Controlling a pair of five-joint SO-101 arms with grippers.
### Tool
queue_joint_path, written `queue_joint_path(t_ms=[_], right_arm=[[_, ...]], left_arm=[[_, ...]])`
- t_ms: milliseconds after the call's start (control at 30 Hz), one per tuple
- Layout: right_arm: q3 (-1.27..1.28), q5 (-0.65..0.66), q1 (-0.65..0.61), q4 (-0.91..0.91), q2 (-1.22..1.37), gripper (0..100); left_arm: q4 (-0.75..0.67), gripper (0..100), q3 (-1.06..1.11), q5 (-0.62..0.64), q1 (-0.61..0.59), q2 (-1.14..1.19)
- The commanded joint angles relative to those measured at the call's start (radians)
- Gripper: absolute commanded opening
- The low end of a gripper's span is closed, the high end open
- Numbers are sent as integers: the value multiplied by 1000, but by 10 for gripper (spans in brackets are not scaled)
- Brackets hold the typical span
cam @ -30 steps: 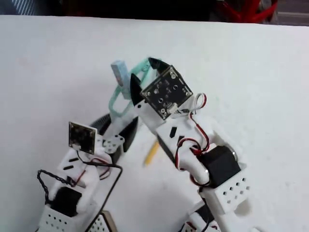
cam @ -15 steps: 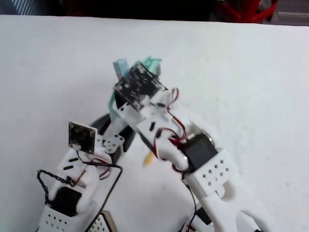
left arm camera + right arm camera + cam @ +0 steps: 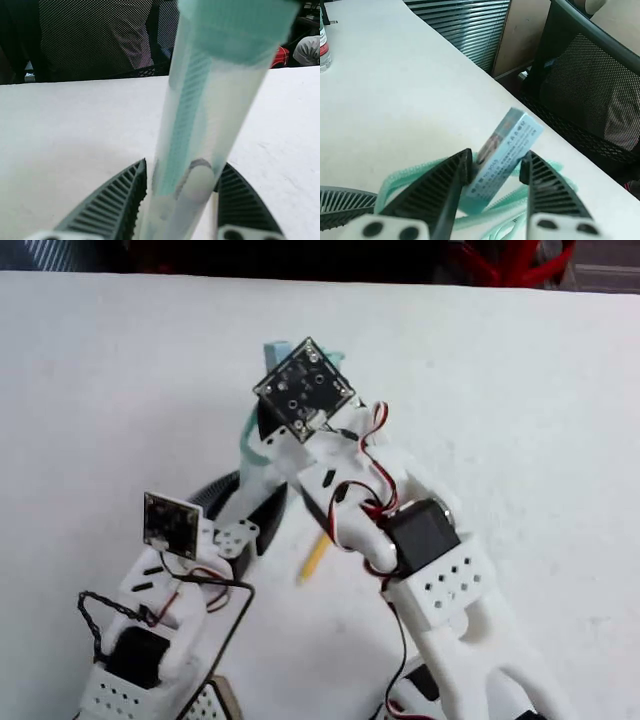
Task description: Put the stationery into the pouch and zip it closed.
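A translucent teal mesh pouch [image 3: 210, 75] stands upright between the fingers of my left gripper [image 3: 182, 167], which is shut on its lower part. In the high view the pouch [image 3: 250, 452] shows between the two arms, with the left gripper [image 3: 245, 502] at its near end. My right gripper [image 3: 497, 156] is shut on a light blue eraser box [image 3: 507, 145], held tilted just over the pouch's teal rim [image 3: 400, 180]. The box's top [image 3: 274, 350] pokes out beyond the right wrist camera. A yellow pencil [image 3: 315, 558] lies on the table beside the right arm.
The white table [image 3: 520, 390] has free room to the left, right and far side. A bottle [image 3: 322, 47] stands far off on the table. Black mesh chairs [image 3: 590, 95] sit beyond the table edge.
The right arm swung left onto the eraser box standing at the pouch and closed on it. The box has since shifted right and farther back. The left arm stayed put.
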Motion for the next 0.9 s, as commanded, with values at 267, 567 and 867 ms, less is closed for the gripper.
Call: queue_joint_path(t_ms=[267, 567, 867], right_arm=[[-43, 12, -73, 68, -113, 155], [-31, 14, -84, 61, -183, 156], [-58, 14, -81, 67, -97, 153]], left_arm=[[-5, 218, -52, 9, 2, -7], [-5, 218, -52, 9, 2, -7], [0, 218, -52, 9, 2, -7]])
